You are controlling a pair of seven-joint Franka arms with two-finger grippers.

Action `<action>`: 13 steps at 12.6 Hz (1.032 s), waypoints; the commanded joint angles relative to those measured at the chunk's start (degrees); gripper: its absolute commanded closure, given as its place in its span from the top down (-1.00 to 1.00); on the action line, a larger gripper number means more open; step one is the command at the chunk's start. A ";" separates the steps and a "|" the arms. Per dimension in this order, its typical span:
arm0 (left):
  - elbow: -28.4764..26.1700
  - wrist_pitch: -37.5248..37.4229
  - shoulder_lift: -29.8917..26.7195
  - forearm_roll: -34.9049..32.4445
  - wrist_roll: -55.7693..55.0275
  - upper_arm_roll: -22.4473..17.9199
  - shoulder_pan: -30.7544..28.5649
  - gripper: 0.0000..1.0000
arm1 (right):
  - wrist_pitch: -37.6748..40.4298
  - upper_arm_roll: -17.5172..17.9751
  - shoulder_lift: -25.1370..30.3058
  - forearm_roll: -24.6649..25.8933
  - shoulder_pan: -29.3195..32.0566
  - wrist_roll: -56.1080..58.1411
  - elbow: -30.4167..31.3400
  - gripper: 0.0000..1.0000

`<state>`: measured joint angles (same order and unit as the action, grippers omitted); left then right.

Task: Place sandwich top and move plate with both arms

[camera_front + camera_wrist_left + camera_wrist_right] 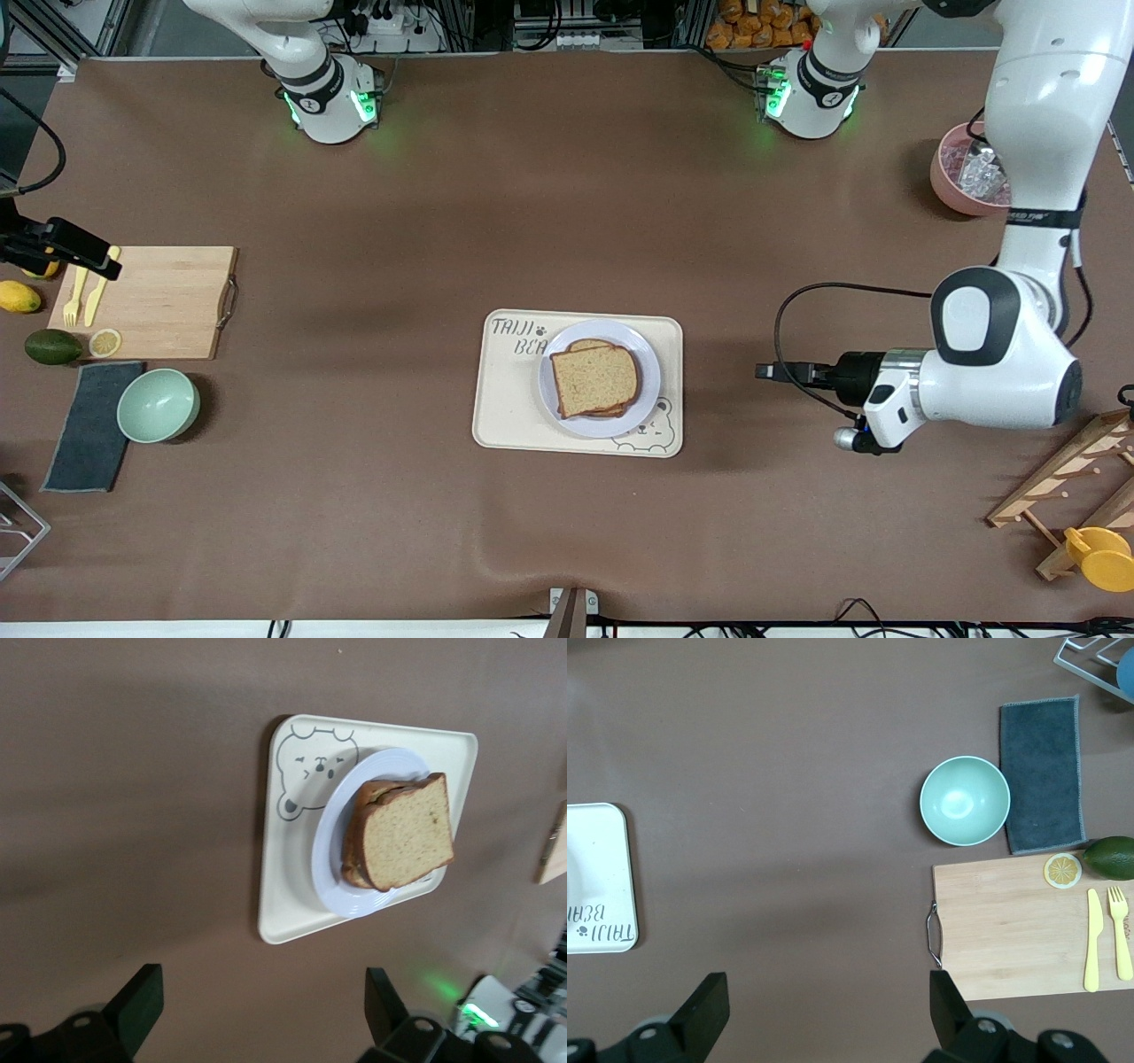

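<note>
Next: bring both grippers, jaws wide and empty, in low to the plate point(642, 390) rim at either end, lifting level. Left gripper point(769, 372) beside the tray point(496, 416); right gripper point(84, 252) over the wooden board point(168, 306). Bread slice point(595, 379), soft and squarish, atop the sandwich, on smooth round plate.

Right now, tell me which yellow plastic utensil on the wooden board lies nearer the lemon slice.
The yellow knife; the fork lies on its outer side, away from the lemon slice.
</note>
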<state>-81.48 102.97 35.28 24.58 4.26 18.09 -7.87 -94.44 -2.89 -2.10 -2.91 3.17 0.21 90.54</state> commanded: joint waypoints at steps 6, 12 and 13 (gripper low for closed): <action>-1.13 -8.48 -14.78 -20.43 -8.03 0.10 0.66 1.00 | 0.05 0.78 0.00 0.37 1.05 0.05 -0.37 1.00; -1.13 -10.51 -21.56 -28.27 -8.92 -0.07 0.49 1.00 | -0.39 0.69 0.00 0.45 0.96 0.05 -0.28 1.00; -1.05 -11.12 -22.17 -28.27 -8.92 -0.51 0.23 1.00 | -0.39 0.69 0.00 0.45 0.96 0.05 -0.37 1.00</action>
<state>-81.28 92.50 14.58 -2.33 -4.43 18.20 -7.23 -94.62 -2.93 -2.11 -2.83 3.23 0.22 90.54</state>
